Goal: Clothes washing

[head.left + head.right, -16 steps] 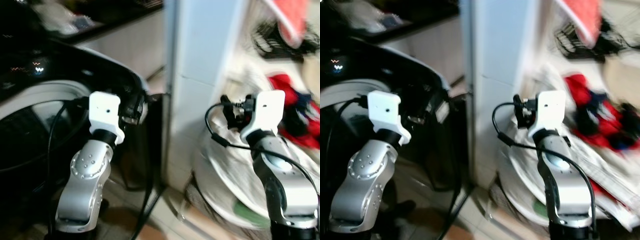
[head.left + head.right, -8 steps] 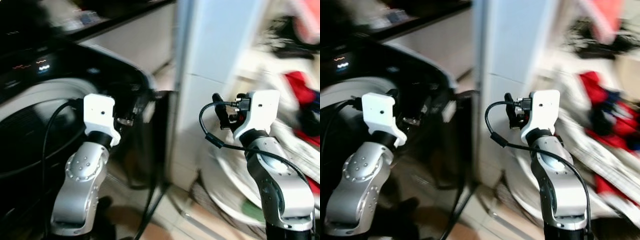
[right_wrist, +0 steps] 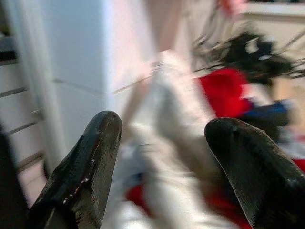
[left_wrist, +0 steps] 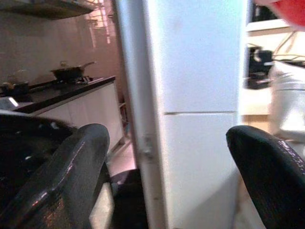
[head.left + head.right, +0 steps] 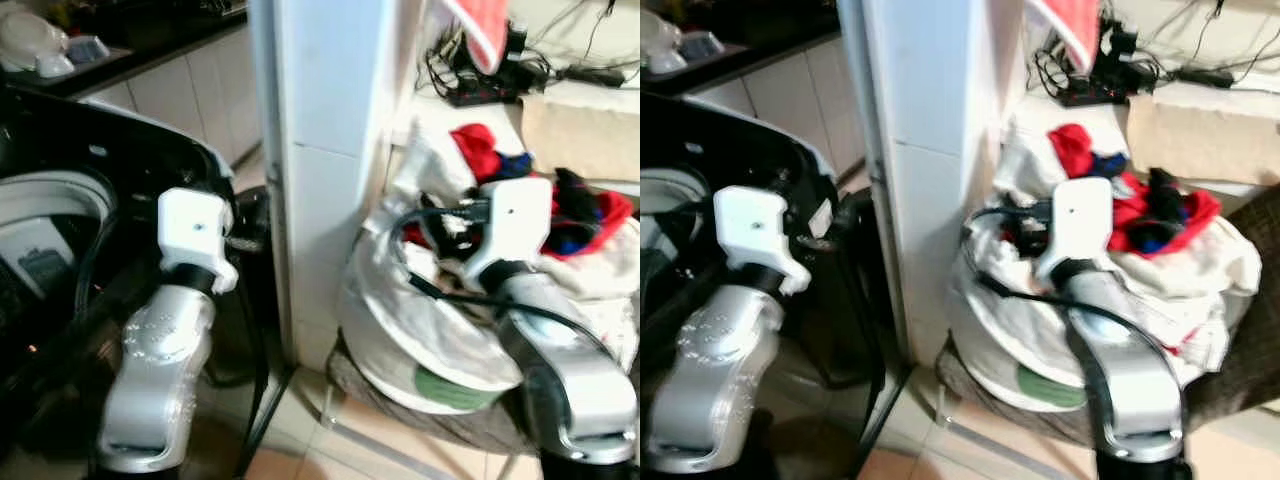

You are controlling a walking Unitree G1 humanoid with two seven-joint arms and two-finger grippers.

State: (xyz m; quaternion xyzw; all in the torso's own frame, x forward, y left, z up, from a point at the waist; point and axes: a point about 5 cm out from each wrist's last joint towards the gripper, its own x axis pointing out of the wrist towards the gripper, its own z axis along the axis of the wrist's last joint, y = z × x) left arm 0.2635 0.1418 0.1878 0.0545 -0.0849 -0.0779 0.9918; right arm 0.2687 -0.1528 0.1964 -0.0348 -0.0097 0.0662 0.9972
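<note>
White tiled pillar (image 5: 325, 150), laundry heap (image 5: 480, 290) beside

You see: white laundry bundle (image 5: 420, 330) with a green patch; red and blue clothes (image 5: 480, 150) on top; black washing machine (image 5: 60, 180); white tiled pillar (image 5: 320, 150).

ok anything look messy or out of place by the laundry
The laundry bag beside the white pillar is overstuffed: red and blue clothes heap above its rim and spill toward the right. A tangle of black cables sits on the shelf behind. Both tools, left and right, are open and hold nothing.
</note>
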